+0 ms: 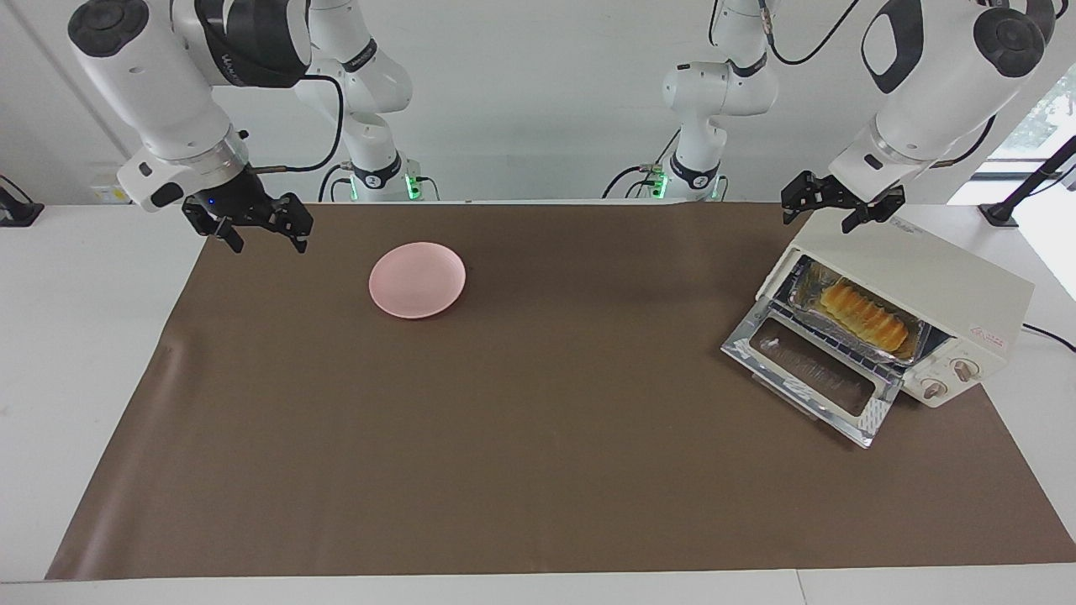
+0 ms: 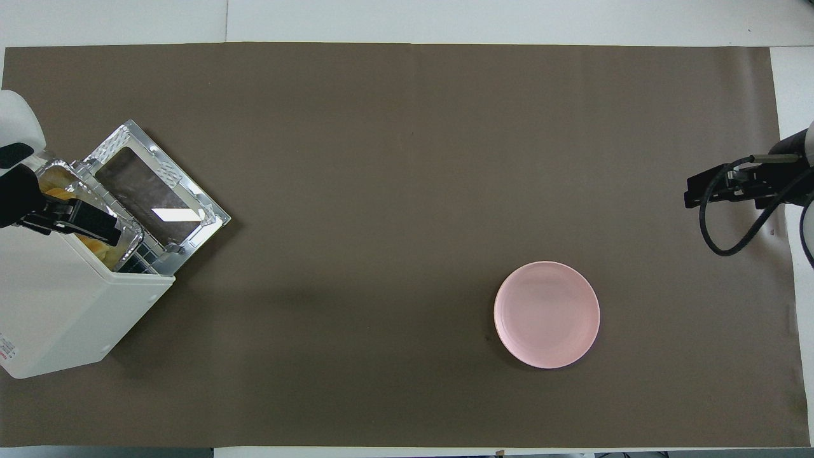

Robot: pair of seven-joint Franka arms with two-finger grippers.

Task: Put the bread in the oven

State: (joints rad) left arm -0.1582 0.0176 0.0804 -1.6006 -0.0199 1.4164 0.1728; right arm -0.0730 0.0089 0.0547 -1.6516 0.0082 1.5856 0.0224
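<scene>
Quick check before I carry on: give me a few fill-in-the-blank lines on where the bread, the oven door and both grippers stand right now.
1. The bread lies in a foil tray inside the ____.
2. The oven door is ____.
3. The left gripper hangs empty over the oven's ____.
4. The plate, near the waiting right gripper, is ____ in colour.

Missing words: oven; open; top; pink

From overhead, the left gripper [image 2: 67, 215] and the oven [image 2: 70, 299] roof hide most of the bread [image 2: 95, 245]; the picture's edge cuts the oven.
</scene>
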